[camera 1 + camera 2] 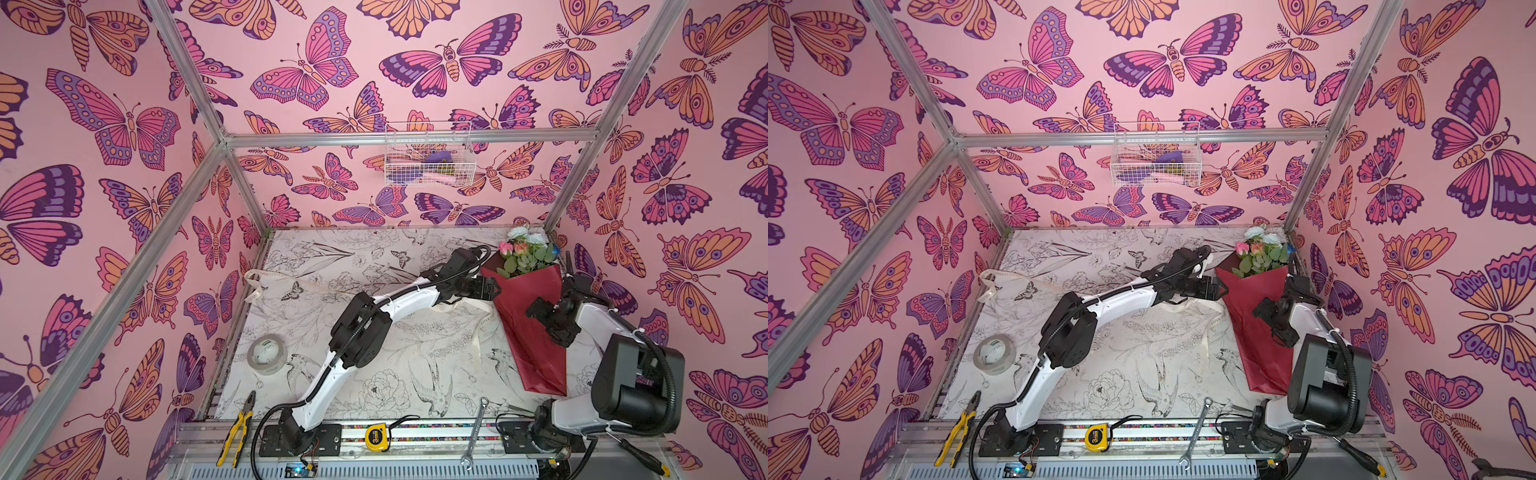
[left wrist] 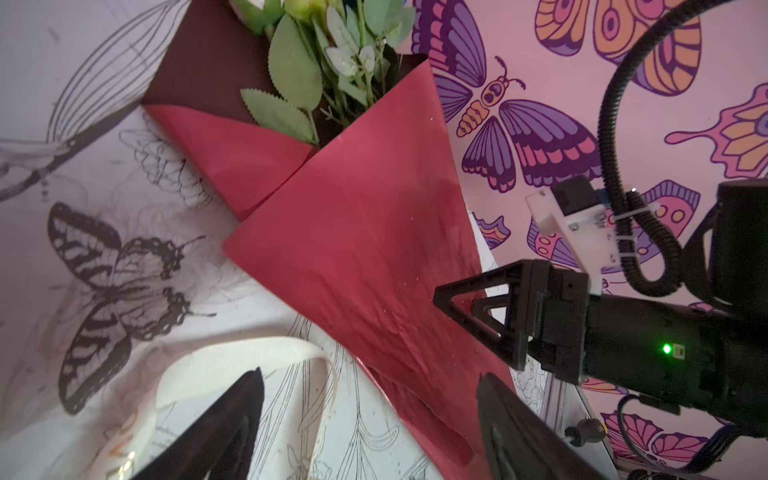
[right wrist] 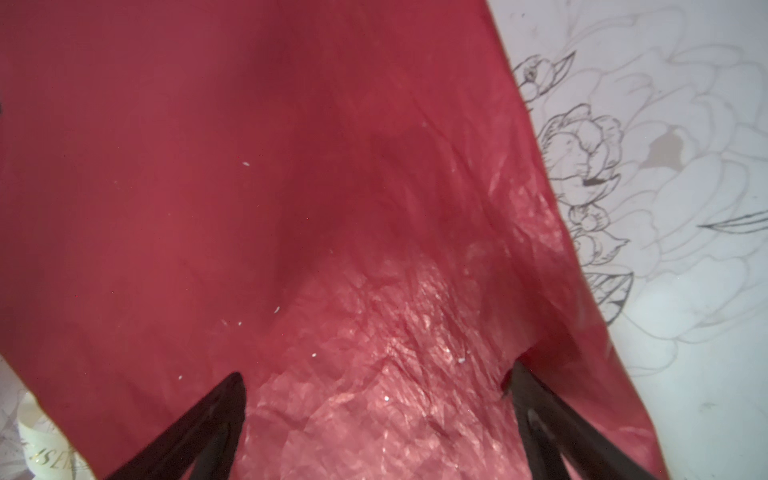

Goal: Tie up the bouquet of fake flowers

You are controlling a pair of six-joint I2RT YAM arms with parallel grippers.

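Right now the bouquet of fake flowers (image 1: 513, 320) lies along the right side of the surface (image 1: 374, 374). Its rose heads (image 1: 521, 245) are pushed into the far right corner, and the narrow end of its dark red wrapping paper (image 3: 291, 166) points towards the near edge.

Nothing binds it. The paper flaps only overlap, and in the left wrist view the fold gapes where the leaves (image 2: 295, 79) come out. That, I'd guess, is why both arms crowd around it.

The right pincer (image 3: 376, 370) hangs over the middle of the cone with its fingers spread wide above the crinkled part, grasping nothing. It looks placed to squeeze the wrap together at the waist.

The left pincer (image 2: 370, 374) reaches across from the other side to the cone's edge. It is also released, with its fingers parted over the spot where the cream ribbon (image 2: 232, 361) curls up against the paper. The ribbon trails off across the surface to the far left, and I cannot tell whether it passes underneath the bouquet.

To my eye the tying has not begun. The likely next need is a hold on that ribbon loop while the paper is kept from springing open.
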